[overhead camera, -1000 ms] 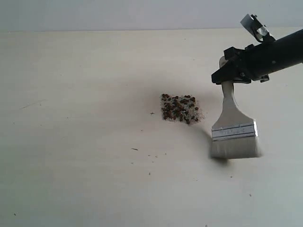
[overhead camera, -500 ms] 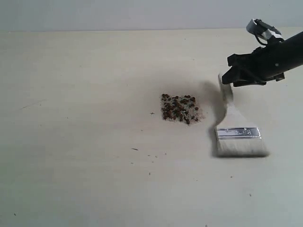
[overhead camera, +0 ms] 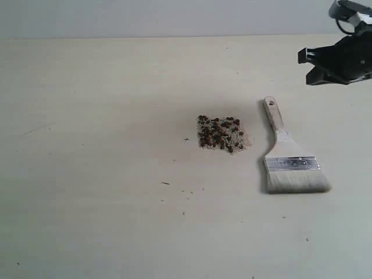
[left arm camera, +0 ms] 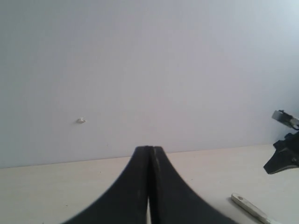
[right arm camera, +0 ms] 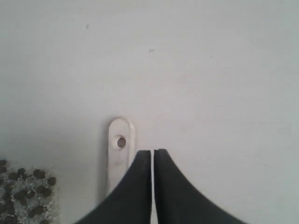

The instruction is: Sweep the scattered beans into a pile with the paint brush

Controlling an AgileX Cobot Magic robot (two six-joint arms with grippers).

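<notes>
No writing, label, brand, number or sign can be read in any view. The silver metal band [overhead camera: 292,163] of the wide flat cream-handled paint brush [overhead camera: 286,148] shows a few small dark marks, too small to tell whether they are lettering.

Paint brush [overhead camera: 290,157] lies flat and unheld, its holed handle end just past the right gripper [right arm camera: 153,153] jaw tips. Beans [overhead camera: 221,133] sit in one tight reddish-brown pile, beyond the handle from the jaws.
</notes>
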